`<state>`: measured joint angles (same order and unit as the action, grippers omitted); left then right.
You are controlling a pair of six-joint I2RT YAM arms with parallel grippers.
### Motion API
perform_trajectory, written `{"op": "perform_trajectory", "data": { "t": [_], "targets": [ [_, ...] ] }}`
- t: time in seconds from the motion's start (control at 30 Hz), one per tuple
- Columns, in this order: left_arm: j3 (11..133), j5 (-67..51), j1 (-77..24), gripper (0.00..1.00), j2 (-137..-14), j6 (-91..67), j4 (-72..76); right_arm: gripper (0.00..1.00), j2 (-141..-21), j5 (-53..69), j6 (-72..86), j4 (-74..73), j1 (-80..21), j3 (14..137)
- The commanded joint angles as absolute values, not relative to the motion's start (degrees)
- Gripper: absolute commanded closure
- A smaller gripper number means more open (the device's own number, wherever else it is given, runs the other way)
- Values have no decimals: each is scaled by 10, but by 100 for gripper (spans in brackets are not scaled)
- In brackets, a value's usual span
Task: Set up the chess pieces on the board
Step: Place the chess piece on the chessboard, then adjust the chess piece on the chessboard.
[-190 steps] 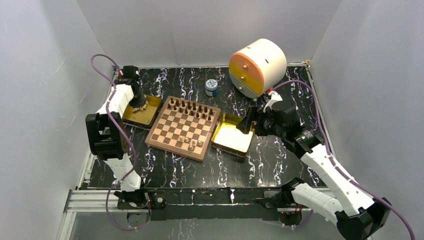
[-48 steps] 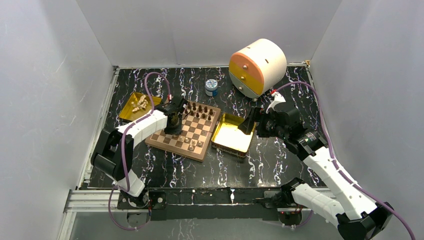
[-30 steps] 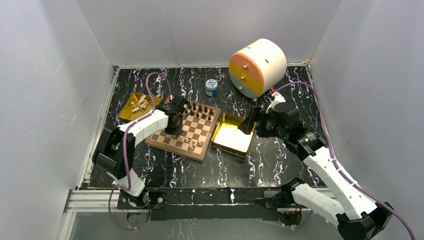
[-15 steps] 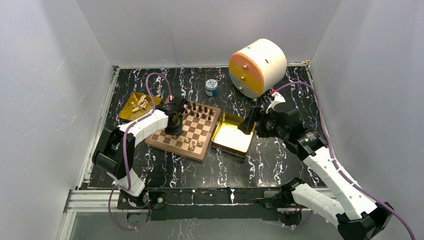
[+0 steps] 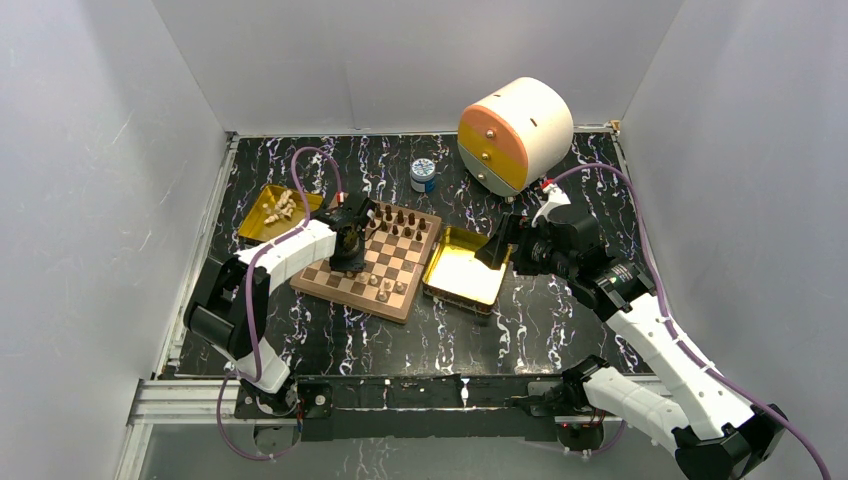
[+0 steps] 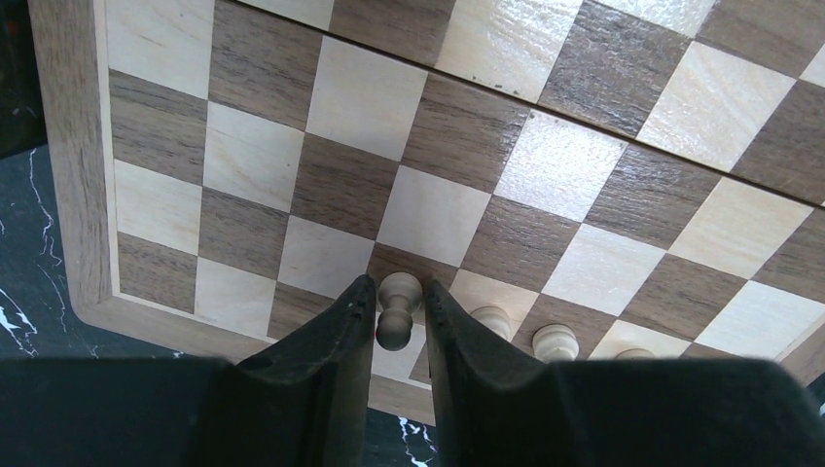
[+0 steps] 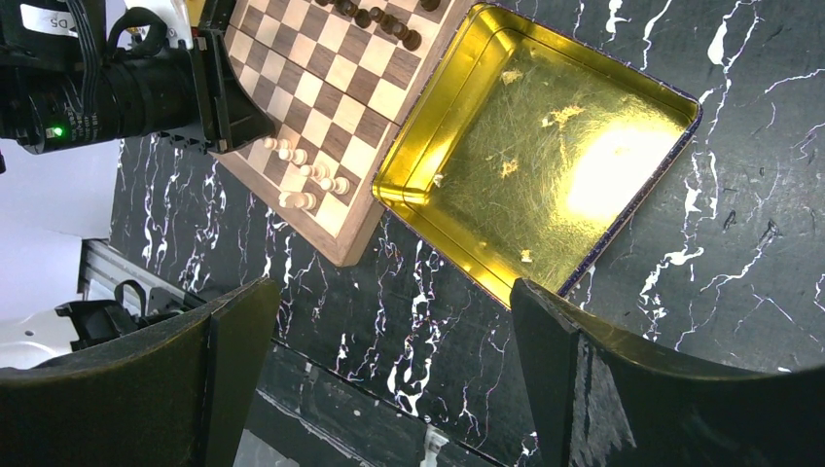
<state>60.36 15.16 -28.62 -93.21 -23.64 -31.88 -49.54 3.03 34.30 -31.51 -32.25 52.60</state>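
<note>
The board (image 5: 345,298) lies mid-table with dark chess pieces (image 5: 396,218) in its far rows and a few pale ones (image 5: 381,287) near its front edge. My left gripper (image 5: 350,240) is low over the board's left part. In the left wrist view its fingers (image 6: 355,321) are shut on a pale pawn (image 6: 396,309) that stands upright near the board's rim (image 6: 73,195), beside two more pale pawns (image 6: 491,319). My right gripper (image 5: 497,250) hangs open and empty over the right gold tray (image 7: 545,146); its jaws stand wide apart in the right wrist view (image 7: 389,389).
A gold tray (image 5: 262,232) with several pale pieces (image 5: 279,207) sits left of the board. The right gold tray (image 5: 465,268) holds no pieces. A blue-and-white jar (image 5: 423,175) and a cream-and-orange drum (image 5: 515,133) stand at the back. The board also shows in the right wrist view (image 7: 321,238).
My left arm has come from the left tray over to the board's left part. In the last second it has hardly moved. The right arm has stayed put.
</note>
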Motion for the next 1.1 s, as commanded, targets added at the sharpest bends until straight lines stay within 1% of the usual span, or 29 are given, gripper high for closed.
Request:
{"op": "perform_trajectory", "data": {
  "t": [0.0, 0.3, 0.57, 0.83, 1.07],
  "targets": [
    [599, 155, -288, 74, -911, -241, -337, 1, -489, 34, 344, -288, -321, 520],
    [636, 165, -288, 73, -923, -224, -343, 1, -498, 36, 340, -289, -321, 532],
    [679, 191, -288, 74, -912, -222, -358, 1, -503, 34, 334, -292, -321, 540],
    [758, 216, -285, 75, -909, -213, -392, 1, -501, 33, 330, -289, -321, 533],
    [816, 235, -230, 75, -921, -178, -405, 1, -506, 43, 321, -293, -321, 535]
  ]
}}
